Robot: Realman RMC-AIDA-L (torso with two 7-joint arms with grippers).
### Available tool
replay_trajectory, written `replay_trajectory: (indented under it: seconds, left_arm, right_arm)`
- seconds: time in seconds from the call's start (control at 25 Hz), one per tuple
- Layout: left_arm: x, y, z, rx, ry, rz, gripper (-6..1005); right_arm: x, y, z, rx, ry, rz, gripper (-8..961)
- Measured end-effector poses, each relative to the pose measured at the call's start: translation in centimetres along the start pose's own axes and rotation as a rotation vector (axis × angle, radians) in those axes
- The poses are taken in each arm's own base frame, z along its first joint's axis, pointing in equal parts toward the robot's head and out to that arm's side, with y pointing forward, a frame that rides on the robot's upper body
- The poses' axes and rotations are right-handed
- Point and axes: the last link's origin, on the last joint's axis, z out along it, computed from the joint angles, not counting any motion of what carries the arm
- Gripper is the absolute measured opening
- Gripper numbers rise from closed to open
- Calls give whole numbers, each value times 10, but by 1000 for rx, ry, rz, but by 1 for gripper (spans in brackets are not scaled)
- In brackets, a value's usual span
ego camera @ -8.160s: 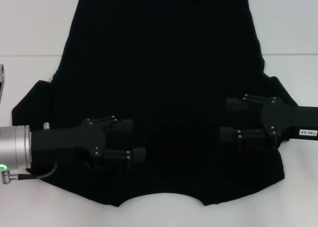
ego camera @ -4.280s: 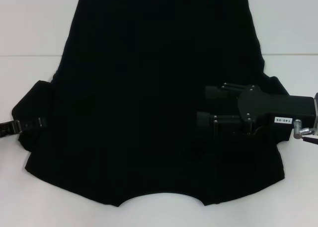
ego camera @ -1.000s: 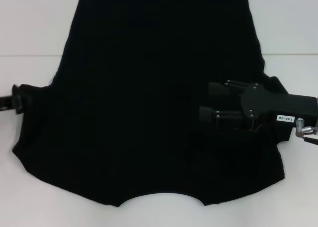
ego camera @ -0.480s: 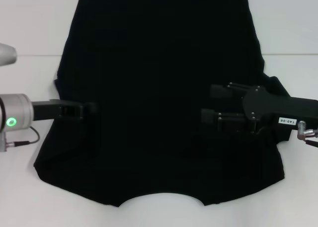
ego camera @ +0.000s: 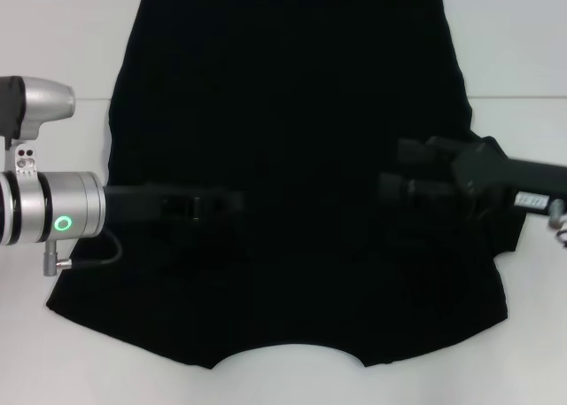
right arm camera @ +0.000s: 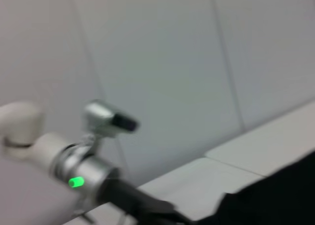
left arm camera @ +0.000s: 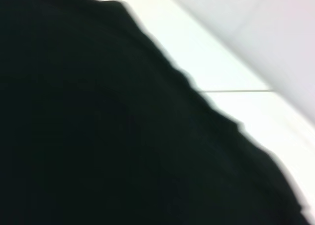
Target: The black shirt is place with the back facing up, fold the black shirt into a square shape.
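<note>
Though spread flat, black shirt (ego camera: 283, 139) plain.

The left tool (ego camera: 226, 201) and right tool (ego camera: 394, 170) reach inward, facing each other, their fingers indistinct.

Head view: straight down from above on the black shirt (ego camera: 292, 157). Left wrist view: close against its cloth edge (left arm camera: 98, 136). Right wrist view: low, sideways, across to the left arm (right arm camera: 74, 171).
</note>
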Motion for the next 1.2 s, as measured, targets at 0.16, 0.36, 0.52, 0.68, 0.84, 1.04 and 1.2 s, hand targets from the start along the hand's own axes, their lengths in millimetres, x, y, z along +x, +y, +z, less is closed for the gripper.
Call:
replay_trajectory:
  seconds: [0.16,0.36,0.52,0.68,0.84,1.04,1.2]
  left_arm:
    - [1,23,-4,-185,69,83,377]
    - [-14,52,-5,-393,195,309,562]
    - [-21,61,-2,-434,203,406,648]
    - [-30,65,6,-450,138,502,734]
    - [-38,64,14,-429,51,569,877]
    - [-40,64,18,-425,22,592,961]
    - [-38,65,19,-425,22,606,961]
  right_arm:
    - [-8,-17,-15,95,16,147,881]
    - [-10,-43,-40,251,86,387,881]
    - [-12,-57,-63,355,106,527,881]
    - [-9,-64,-88,430,120,616,882]
    - [0,-69,-105,513,163,688,882]
    - [11,-72,-117,581,202,753,882]
    - [19,-74,-117,617,233,776,882]
